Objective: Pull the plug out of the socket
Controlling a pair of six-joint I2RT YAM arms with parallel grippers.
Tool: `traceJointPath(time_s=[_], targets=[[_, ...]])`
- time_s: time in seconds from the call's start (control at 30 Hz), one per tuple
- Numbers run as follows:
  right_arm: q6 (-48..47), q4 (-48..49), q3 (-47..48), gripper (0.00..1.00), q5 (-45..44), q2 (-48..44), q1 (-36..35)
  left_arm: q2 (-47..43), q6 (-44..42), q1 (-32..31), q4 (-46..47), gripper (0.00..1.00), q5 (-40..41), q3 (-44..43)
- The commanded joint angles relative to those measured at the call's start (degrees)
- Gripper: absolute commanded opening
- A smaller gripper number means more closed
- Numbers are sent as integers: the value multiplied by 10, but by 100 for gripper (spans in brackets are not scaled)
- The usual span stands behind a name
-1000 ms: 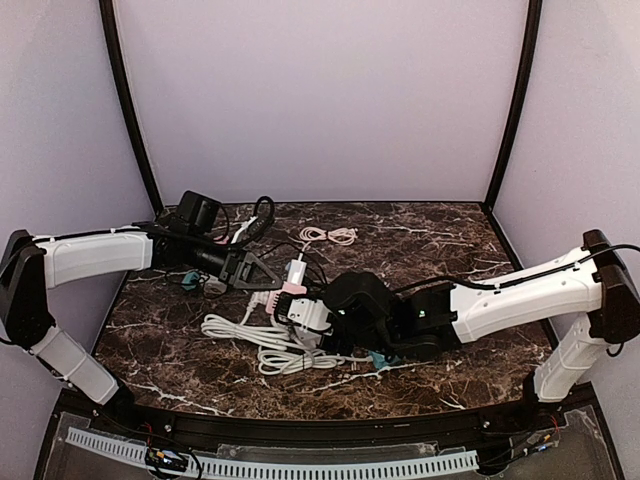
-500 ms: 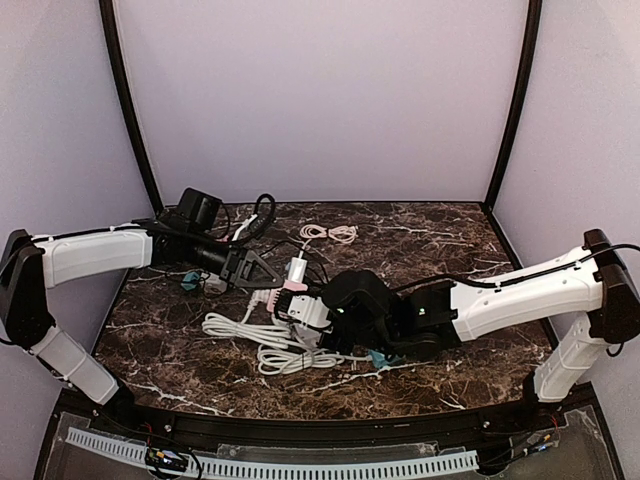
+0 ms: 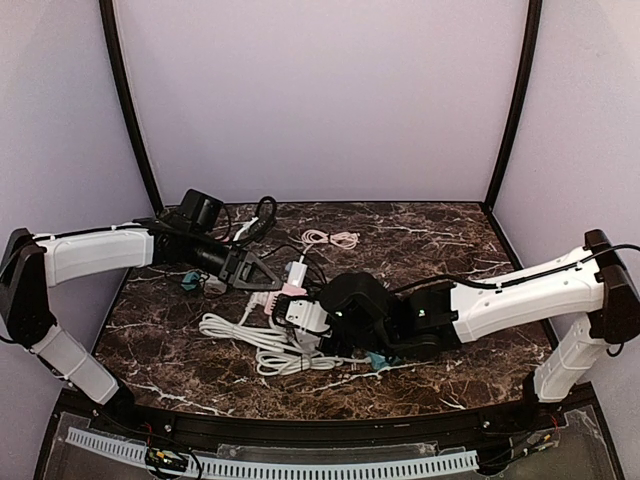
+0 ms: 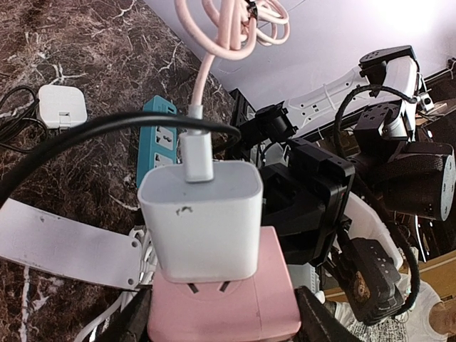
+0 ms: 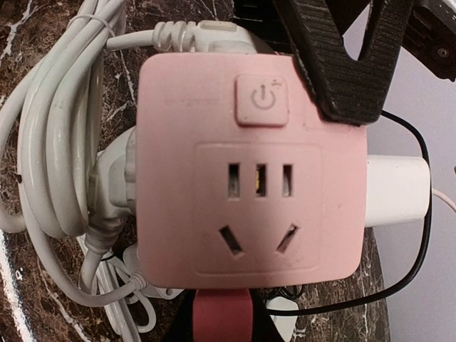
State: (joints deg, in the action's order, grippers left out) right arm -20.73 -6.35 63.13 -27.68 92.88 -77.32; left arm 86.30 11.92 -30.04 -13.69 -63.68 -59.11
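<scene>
A pink socket cube carries a white plug adapter with a pink cable. My left gripper is shut on the cube, with a black finger on each side. In the top view the left gripper holds the cube and the plug at mid table. In the right wrist view the cube fills the frame, with the plug on its right side. My right gripper sits under the cube, jaws closed on a small red thing, tips partly hidden. It also shows in the top view.
A coiled white cable with a white power strip lies under the right gripper. A teal power strip, a small white adapter and black cables lie on the marble table. The pink cable coil lies at the back.
The left gripper with the cube and plug has stayed still. The right gripper has edged a little to the left under it. The plug is still seated.
</scene>
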Motion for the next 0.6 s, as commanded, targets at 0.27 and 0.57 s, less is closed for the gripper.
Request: traceJointPath(time_s=[0.27, 0.57], targets=[[-4, 6, 45, 0, 17, -4, -43, 0, 9, 17, 16, 12, 17, -27], [28, -3, 44, 0, -19, -12, -32, -1, 8, 17, 17, 12, 15, -27]])
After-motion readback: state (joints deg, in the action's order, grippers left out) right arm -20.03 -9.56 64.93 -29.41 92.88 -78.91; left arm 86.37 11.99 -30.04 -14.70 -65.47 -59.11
